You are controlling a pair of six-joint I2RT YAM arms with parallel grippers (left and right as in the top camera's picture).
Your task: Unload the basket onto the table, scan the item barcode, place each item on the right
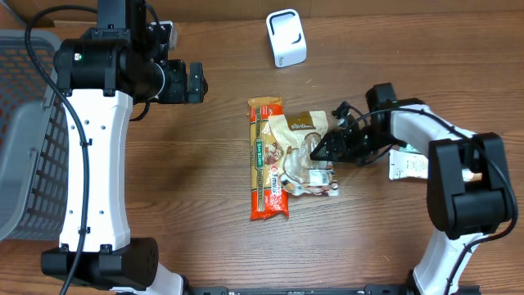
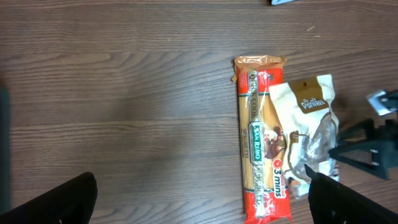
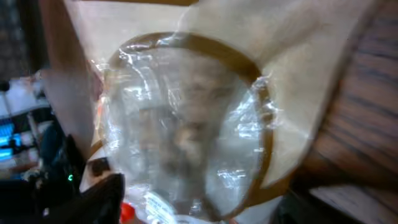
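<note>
Jaws spread on both: left gripper idle far left; right gripper straddling the snack pouch, seemingly light, crinkly, slippery; pinch its right edge.

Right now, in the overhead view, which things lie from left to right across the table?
Grey basket → left end effector → pasta packet → beige snack bag → white paper label
</note>
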